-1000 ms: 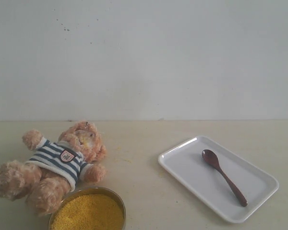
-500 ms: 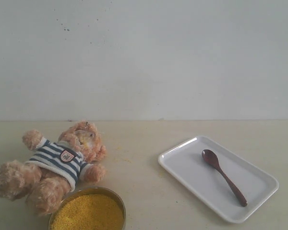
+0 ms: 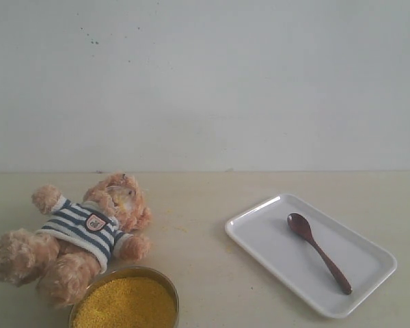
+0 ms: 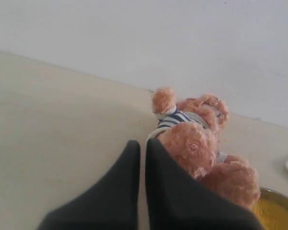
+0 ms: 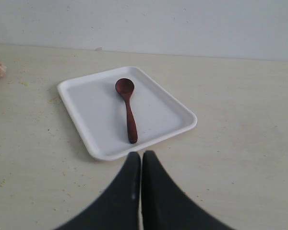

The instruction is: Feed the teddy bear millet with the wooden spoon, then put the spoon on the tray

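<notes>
The teddy bear point(image 3: 78, 236) lies on its back at the left of the table, in its navy-and-white striped shirt, with yellow grains on its face. The millet point(image 3: 126, 303) fills a round metal bowl just in front of it. On the white tray point(image 3: 273, 253) at the right lies the wooden spoon point(image 3: 319, 252), touched by nothing. Neither gripper shows in the exterior view. My left gripper point(image 4: 142, 143) is shut and empty, held well above the table, back from the bear point(image 4: 197, 143). My right gripper point(image 5: 141, 155) is shut and empty, held well above the table, back from the tray point(image 5: 96, 108) and spoon point(image 5: 128, 112).
Loose yellow grains are scattered on the beige tabletop point(image 3: 191, 205) near the bear's head. A plain white wall point(image 3: 205, 82) stands behind the table. The bowl's rim point(image 4: 278, 195) shows at the edge of the left wrist view.
</notes>
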You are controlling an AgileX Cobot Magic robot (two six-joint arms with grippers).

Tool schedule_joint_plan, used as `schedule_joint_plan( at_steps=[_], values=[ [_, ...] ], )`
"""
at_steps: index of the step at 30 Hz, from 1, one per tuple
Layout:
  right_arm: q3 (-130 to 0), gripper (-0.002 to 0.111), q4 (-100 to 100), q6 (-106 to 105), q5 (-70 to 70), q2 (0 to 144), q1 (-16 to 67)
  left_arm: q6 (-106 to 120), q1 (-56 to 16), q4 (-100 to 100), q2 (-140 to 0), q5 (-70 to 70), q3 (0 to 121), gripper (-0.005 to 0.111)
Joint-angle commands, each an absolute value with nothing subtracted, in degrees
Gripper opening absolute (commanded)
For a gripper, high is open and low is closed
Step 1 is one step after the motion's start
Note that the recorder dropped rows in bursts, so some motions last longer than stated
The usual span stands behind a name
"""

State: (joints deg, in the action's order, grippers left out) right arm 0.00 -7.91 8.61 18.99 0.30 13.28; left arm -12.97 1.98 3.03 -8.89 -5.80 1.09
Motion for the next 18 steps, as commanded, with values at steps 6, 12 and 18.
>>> schedule_joint_plan(
  at_steps=[6, 12, 18],
  values=[
    [0.00, 0.000, -7.87, 8.59, 18.84, 0.00, 13.12, -13.07, 2.09, 3.69, -1.55, -17.31, 0.00, 0.004],
    [0.00, 0.000, -7.87, 8.68, 18.73, 0.00, 13.12, -8.60, 1.32, 1.69, 0.00, -17.78, 0.00, 0.004],
    [0.00, 0.000, -7.87, 8.68, 18.73, 0.00, 13.12, -9.71, 0.81, 2.93, 0.00, -23.74, 0.00, 0.004]
  ],
)
